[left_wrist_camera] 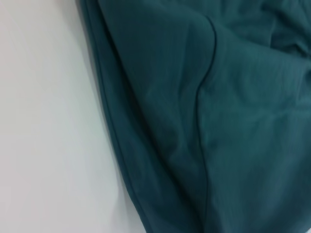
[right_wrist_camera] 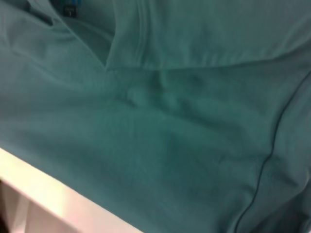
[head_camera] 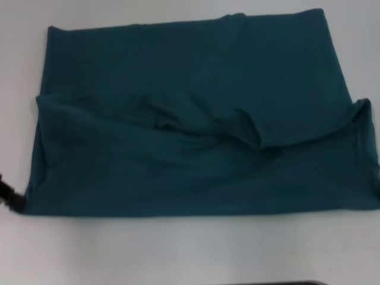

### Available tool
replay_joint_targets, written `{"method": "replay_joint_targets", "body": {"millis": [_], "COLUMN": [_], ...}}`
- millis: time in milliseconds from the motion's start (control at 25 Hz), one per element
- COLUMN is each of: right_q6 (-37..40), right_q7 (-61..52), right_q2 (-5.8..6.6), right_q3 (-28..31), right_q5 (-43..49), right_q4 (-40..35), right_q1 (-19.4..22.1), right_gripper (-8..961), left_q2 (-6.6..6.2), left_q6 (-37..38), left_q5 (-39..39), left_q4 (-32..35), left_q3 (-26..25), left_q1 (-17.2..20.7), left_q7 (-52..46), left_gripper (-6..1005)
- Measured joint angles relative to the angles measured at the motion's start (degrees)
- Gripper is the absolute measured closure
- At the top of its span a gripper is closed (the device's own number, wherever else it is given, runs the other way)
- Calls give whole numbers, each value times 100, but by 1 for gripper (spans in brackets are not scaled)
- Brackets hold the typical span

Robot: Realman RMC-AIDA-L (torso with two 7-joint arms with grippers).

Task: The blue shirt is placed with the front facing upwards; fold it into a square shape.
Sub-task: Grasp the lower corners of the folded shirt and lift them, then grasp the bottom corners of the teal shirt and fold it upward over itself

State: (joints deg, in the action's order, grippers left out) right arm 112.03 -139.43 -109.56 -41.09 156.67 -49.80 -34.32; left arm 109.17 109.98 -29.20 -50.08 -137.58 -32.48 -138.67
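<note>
The blue shirt [head_camera: 190, 119] lies on the white table, folded into a wide rectangle with its plain teal side up. A folded-over layer covers the near half and is rumpled along its far edge near the middle. My left gripper [head_camera: 10, 199] shows as a black tip at the shirt's near left corner, touching the cloth. The left wrist view is filled by the blue shirt [left_wrist_camera: 218, 121] with a seam running across it. The right wrist view looks closely at the blue shirt [right_wrist_camera: 170, 121], with a small dark neck label [right_wrist_camera: 70, 9] at one edge. The right gripper is out of view.
Bare white table [head_camera: 178, 249] runs along the near side of the shirt and in a narrow strip to its left. The table also shows beside the cloth in the left wrist view [left_wrist_camera: 43, 121], and its edge [right_wrist_camera: 48, 194] shows in the right wrist view.
</note>
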Motion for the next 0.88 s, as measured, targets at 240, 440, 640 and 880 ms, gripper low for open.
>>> {"method": "replay_joint_targets", "body": {"millis": [240,440,640,880], "right_q6": [197,191,174,21], "right_q7": [-23,38,213,294], "right_q2": [-124,-177,-115,42], "right_q3": [-352,-379,-141,342], "right_q5": [60,-37,-910,-1740], "right_q4": [-2,39,46,72], "right_q1": [256,414,327,-17], "right_gripper": [901,898,895,892], "left_q2": [169,199,241,125], "left_q6": [364,375,371,-57], "left_q5": [87,132,-21,-182], "left_q4": [-243,-284,-280,-183], "left_q3": [56,22,-301,-749], "left_q1": [265,383,202,-247], "left_q7": [82,110,472,301], "left_gripper": [1000,1000,1001,1000]}}
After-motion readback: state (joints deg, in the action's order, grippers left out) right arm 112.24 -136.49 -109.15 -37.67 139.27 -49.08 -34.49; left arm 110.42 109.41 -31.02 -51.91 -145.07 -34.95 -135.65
